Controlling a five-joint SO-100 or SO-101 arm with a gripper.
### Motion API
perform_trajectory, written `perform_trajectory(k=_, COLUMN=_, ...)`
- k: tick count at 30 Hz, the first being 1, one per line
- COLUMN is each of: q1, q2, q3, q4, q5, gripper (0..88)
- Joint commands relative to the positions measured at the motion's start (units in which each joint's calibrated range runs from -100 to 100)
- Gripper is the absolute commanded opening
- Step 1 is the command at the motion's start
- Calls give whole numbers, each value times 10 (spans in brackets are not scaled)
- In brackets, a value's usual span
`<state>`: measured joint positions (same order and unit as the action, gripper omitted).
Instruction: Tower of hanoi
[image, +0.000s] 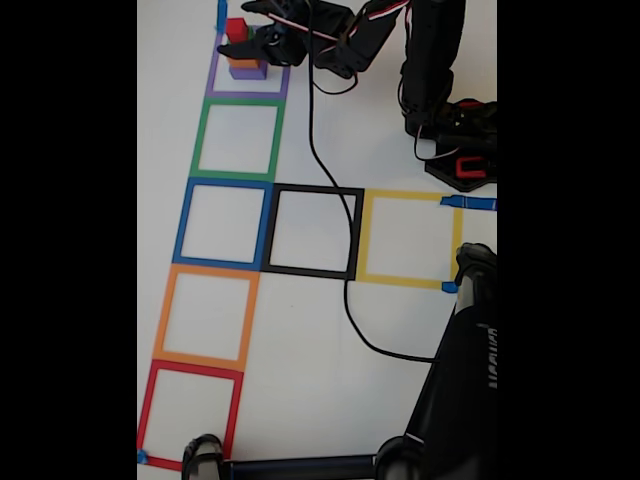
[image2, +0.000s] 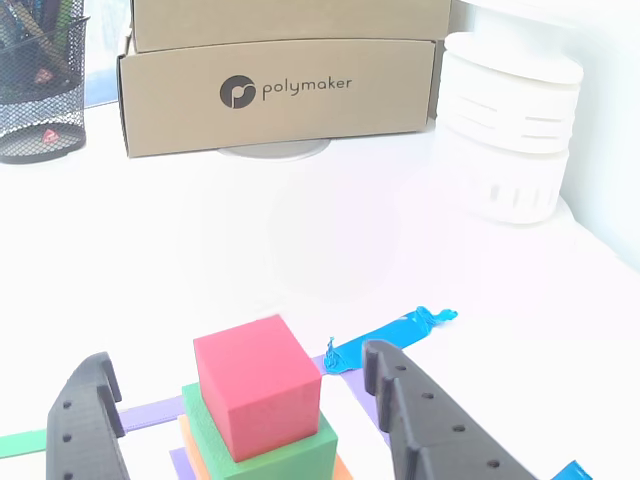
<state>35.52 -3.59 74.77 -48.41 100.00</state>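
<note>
the black arm (image: 340, 35) reaches across the white bench (image: 400, 120) toward the purple tape square (image: 247, 78). its gripper (image2: 245, 425) has its fingers (image2: 425, 430) apart, one on each side of the red cube (image2: 258, 385), not touching it. the red cube tops the stack: green cube (image2: 290, 455), orange cube (image: 243, 63), purple cube (image: 249, 72).

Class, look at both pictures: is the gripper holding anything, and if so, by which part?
Nothing is held. The gripper is open, its fingers standing apart on either side of the small red cube without touching it.
</note>
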Motion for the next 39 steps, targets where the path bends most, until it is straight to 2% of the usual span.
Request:
perform_trajectory(k=1, q1=-5, q2=-2, q3=-23, q4=-16, q5=0, gripper=276)
perform_trajectory(k=23, q1=-26, q2=16, q3=-13, q4=-26, q5=0, gripper=224)
perform_trajectory(k=39, q1=-26, q2=17, q3=-13, q4=-28, q5=0, gripper=138)
